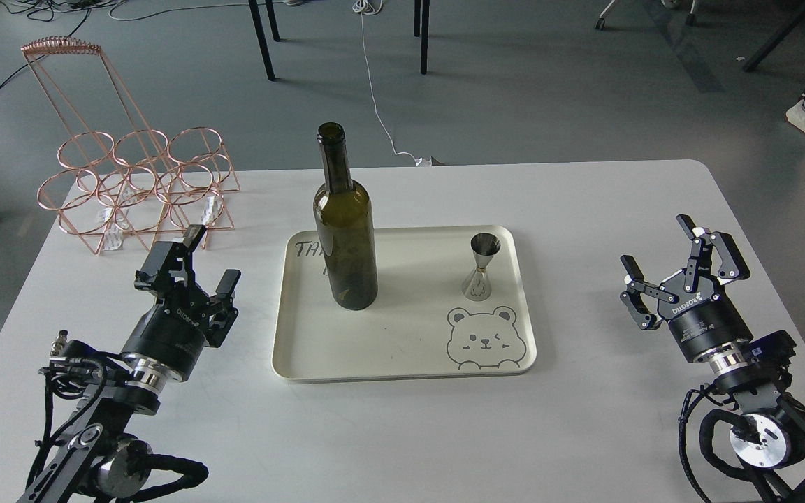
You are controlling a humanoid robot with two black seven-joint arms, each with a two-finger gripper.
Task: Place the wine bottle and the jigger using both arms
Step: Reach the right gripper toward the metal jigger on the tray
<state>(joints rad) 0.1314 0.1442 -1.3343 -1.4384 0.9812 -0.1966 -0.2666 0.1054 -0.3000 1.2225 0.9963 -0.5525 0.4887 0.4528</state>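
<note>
A tall dark olive-green wine bottle (344,230) stands upright on the left part of a cream tray (402,349). The small steel jigger (482,267) stands upright on the tray's right part, just above a printed bear face. My left gripper (212,260) hovers left of the tray, open and empty, a hand's width from the bottle. Far to the right of the tray, my right gripper (657,244) is open and empty, well apart from the jigger.
A copper wire bottle rack (133,185) stands at the table's back left corner, just behind my left gripper. The white table (584,419) has rounded corners. Chair legs, cables and a person's shoe are on the floor beyond.
</note>
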